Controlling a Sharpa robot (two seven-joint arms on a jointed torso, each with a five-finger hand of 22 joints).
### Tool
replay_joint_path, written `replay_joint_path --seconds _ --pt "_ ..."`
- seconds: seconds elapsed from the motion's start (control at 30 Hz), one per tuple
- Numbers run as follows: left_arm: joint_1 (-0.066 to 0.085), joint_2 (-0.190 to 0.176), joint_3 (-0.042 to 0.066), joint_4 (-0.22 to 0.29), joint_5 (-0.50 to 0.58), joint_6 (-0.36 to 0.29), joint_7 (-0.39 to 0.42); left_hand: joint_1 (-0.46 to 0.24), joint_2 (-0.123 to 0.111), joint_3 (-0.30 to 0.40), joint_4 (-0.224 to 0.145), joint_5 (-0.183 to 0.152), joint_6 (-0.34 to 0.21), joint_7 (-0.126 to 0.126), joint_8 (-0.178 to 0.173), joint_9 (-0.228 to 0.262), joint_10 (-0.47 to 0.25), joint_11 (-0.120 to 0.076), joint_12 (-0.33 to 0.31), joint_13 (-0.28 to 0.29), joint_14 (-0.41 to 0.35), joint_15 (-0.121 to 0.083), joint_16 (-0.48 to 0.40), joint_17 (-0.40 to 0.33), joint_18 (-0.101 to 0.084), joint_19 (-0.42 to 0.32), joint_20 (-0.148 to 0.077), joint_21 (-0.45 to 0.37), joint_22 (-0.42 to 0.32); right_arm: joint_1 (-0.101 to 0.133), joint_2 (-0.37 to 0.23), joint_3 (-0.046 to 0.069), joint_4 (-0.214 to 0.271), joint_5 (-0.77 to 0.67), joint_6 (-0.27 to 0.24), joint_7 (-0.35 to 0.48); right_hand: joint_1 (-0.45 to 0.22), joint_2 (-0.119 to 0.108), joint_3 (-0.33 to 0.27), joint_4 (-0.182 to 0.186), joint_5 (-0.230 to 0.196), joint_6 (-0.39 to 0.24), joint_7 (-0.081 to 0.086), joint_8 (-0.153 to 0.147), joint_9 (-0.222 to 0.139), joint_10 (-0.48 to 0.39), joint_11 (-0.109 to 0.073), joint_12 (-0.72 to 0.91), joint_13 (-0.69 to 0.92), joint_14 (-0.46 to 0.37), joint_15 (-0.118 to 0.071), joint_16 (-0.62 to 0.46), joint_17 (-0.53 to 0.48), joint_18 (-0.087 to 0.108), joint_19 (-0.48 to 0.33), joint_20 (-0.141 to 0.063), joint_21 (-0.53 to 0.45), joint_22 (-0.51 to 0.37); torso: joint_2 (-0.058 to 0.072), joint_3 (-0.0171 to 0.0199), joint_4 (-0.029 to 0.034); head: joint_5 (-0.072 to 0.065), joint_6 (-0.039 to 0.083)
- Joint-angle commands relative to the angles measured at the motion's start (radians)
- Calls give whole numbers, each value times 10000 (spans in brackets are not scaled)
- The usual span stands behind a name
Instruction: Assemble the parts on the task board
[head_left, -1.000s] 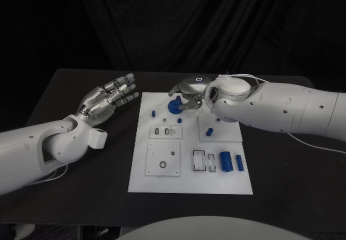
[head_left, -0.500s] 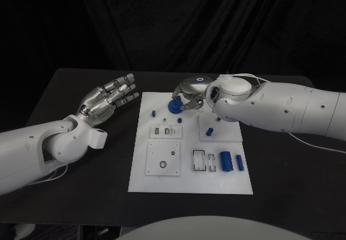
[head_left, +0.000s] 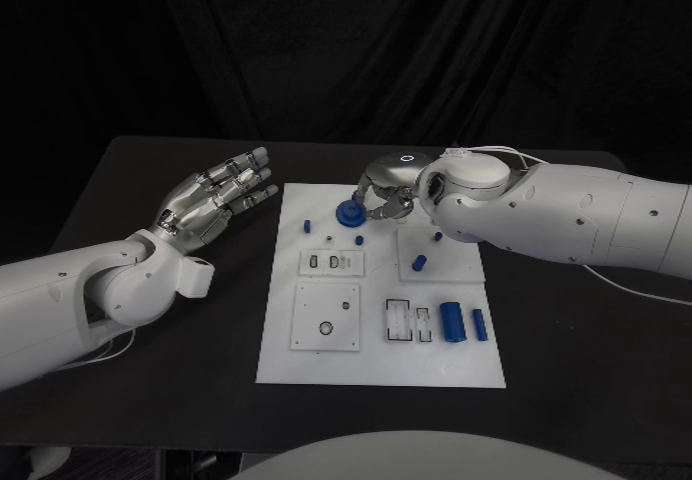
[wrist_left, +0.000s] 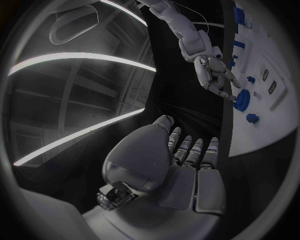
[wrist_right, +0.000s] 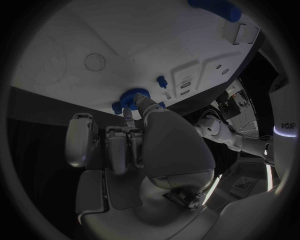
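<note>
Black bench, dark drapery behind it; lit ceiling strips in the room at my left wrist's edge.

Task board, white, lies at the bench's middle. All places below are taken from it.

My right arm reaches over its far right corner. My right hand has fingertips at the edge of the blue round disc part, which sits at the far end of the board. I judge I am drawing my fingers away from it; whether it is fully down I cannot tell.

My left hand hangs off the board's left far edge, fingers apart, holding nothing; likely kept out of the way.

Smaller parts: blue cylinder and slim blue bar near the right near side, a blue peg mid-right, a small blue pin just left of the disc.
</note>
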Motion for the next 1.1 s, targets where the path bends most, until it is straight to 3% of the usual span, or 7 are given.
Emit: replay_joint_path --seconds 0.03,0.33,0.53,0.77,0.9,1.1 --pt "-15 -4 10 33 -3 117 105 -104 -10 39 5 -10 -56 46 -65 -11 -62 -7 -52 -11 19 51 3 5 -120 9 -3 -4 -4 -66 -89 -20 21 -44 157 -218 -59 7 -12 52 -31 97 -9 6 -21 1060 85 25 2631 1057 49 29 2635 41 43 47 26 1815 0 1 -2 11 -7" --pt "-19 -59 10 72 -3 104 107 -104 -10 39 5 -10 -56 46 -65 -11 -62 -7 -52 -11 19 51 3 5 -120 9 -3 -4 -4 -77 -512 -20 172 -44 -253 -248 -112 -9 -48 85 -34 237 -10 44 12 1060 83 25 2631 1057 46 29 2635 43 46 45 13 1818 1 2 0 68 -42" --pt "-21 -76 10 71 -3 91 107 -113 -8 64 -4 -8 -57 57 -64 -10 -65 -7 -46 -9 19 54 5 5 -129 11 -3 -4 -4 -67 -1094 -21 399 -44 -776 -185 -224 -59 -124 182 -86 -116 68 -212 -50 1060 136 25 2631 1057 78 29 2635 34 78 64 27 1837 3 6 -3 42 -25" --pt "-22 -85 10 92 -3 68 117 -116 -8 71 -7 -7 -38 57 -60 -7 -61 -7 -38 -7 26 55 10 8 -131 19 -3 0 -2 151 -2226 -23 1347 -44 -1059 -364 -475 -71 -291 439 -493 -126 71 -267 -14 1060 151 25 2631 1057 98 29 2635 17 139 90 87 1869 7 5 -10 44 -88" --pt "-25 5 10 36 -3 64 118 -137 -19 102 -20 -5 -57 61 -60 -7 -107 -75 -94 -17 27 62 12 8 -141 26 -5 3 0 431 -3117 -28 2055 -44 -1064 -502 -598 -72 -378 587 -638 -210 -22 -363 -53 1060 96 25 2631 1057 70 29 2635 36 105 78 6 1850 -5 1 -9 24 -115" --pt "-28 107 10 37 -3 72 99 -148 -25 120 -28 -6 -51 59 -58 -6 -123 -109 -103 -19 35 66 19 10 -146 35 -5 8 2 626 -4283 -68 2643 -15 -1395 -224 -426 -26 -444 693 -808 -1161 -168 -828 -467 1060 -24 25 2631 1057 -32 29 2635 18 151 -10 34 1878 -11 9 -35 -150 -16"
